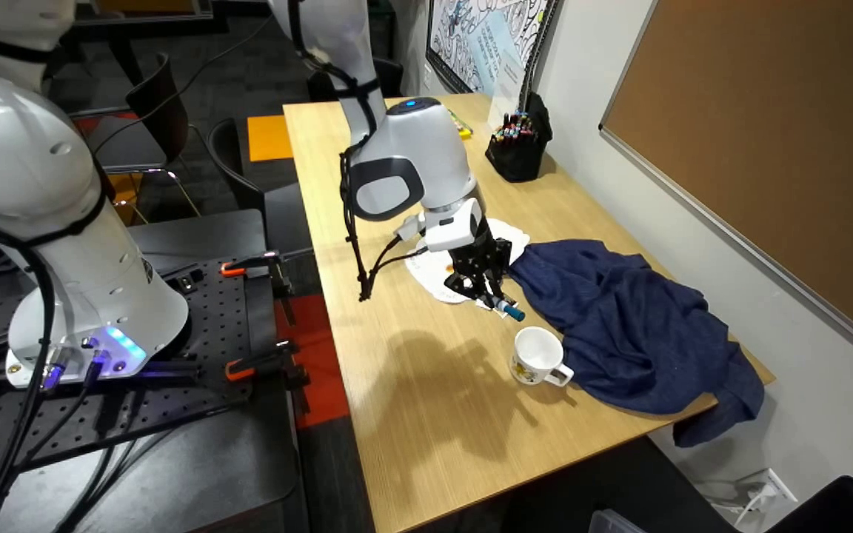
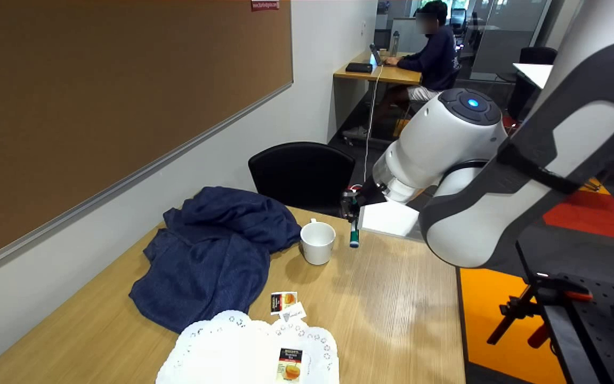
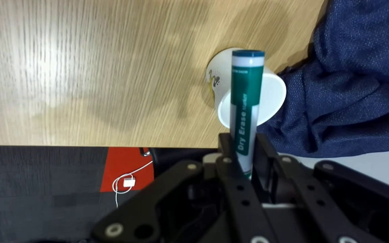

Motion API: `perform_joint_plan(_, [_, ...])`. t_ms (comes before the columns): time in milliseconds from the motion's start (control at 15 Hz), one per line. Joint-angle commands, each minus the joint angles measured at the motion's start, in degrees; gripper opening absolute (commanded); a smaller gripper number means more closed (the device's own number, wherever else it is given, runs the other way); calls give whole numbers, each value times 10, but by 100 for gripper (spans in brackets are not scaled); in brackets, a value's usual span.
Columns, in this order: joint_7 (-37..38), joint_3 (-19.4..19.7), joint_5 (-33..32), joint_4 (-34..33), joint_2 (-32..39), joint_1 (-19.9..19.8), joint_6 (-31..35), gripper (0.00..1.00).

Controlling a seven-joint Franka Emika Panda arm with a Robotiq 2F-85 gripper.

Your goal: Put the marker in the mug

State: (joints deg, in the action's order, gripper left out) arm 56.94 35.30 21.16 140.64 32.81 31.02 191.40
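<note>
Jaws of the gripper (image 3: 244,145) squeeze the green-and-white marker (image 3: 245,108). I see it poking out in the air, near the white mug (image 1: 536,361). The mug stands upright on the wooden table (image 1: 463,474), just beside a bunched-up blue cloth (image 1: 623,329).

Panda arm (image 1: 426,148): surface notes

Shells (image 1: 12,141) glossy white, rounded. Base (image 1: 101,318) carries a blue-lit strip (image 1: 125,342); cable plugs (image 1: 95,363) near it look violet. Black cables (image 1: 47,311) run along the links (image 1: 338,22); black straps (image 2: 539,169) encircle them. Dark-grey band (image 1: 378,168) rings white oval panel (image 1: 382,196). Wrist (image 2: 424,144): dark disc (image 2: 464,111), blue light (image 2: 473,102). Fingers (image 3: 226,148) black, with dark round recesses (image 3: 245,203); pale screw heads (image 3: 114,230) on black linkage (image 3: 169,175).
</note>
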Motion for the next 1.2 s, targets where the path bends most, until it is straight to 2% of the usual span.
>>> perform_joint_plan(0, [-93,-14,7,-14,-22,-43,-1,5])
perform_joint_plan(67, [-114,-17,8,-19,-22,-52,-5,5])
perform_joint_plan(133, [-99,-5,-31,-21,-21,-52,-7,5])
perform_joint_plan(200, [-154,-24,-3,-29,-23,-69,-8,5])
perform_joint_plan(267, [-172,-31,-8,-32,-27,-81,-10,5])
perform_joint_plan(400, [-225,-82,-25,-37,-52,-137,-19,5])
perform_joint_plan(467, [-174,-39,-11,-36,-11,-86,-1,20])
perform_joint_plan(600, [-202,-68,-13,-40,-24,-117,-1,20])
perform_joint_plan(800, [-209,-73,-18,-40,-32,-126,-2,20])
perform_joint_plan(867, [-249,-116,6,-45,-43,-161,-1,5])
perform_joint_plan(1133, [-313,-182,-16,-70,-44,-231,14,5])
